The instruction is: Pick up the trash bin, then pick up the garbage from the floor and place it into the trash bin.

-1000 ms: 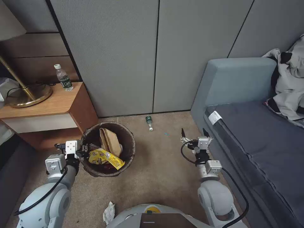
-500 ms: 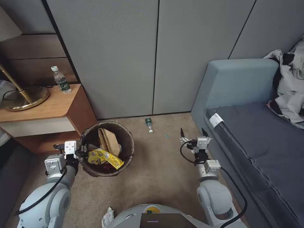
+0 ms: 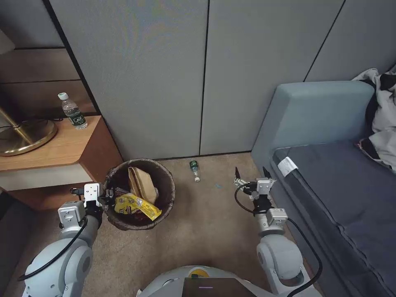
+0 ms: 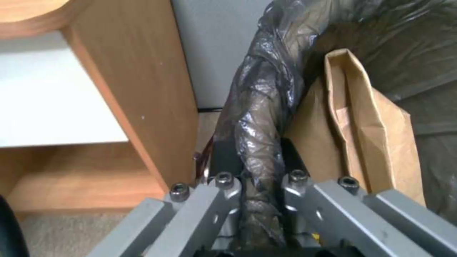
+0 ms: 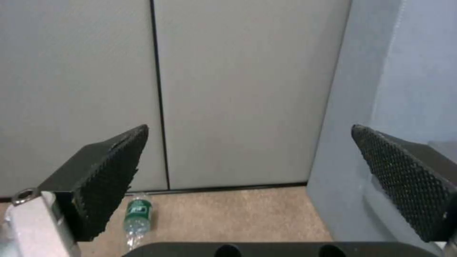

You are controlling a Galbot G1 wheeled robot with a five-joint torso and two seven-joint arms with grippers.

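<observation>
Head view: left gripper (image 3: 108, 194) is clamped on the trash bin (image 3: 167, 194) rim at its 9 o'clock; bottle (image 3: 194, 169) lies by the wall at 2 o'clock from it. Left wrist view: fingers (image 4: 224, 192) pinch the bag-covered rim, paper bag (image 4: 362, 135) inside. Right wrist view: right gripper (image 5: 247, 178) spread wide, nothing held.
</observation>
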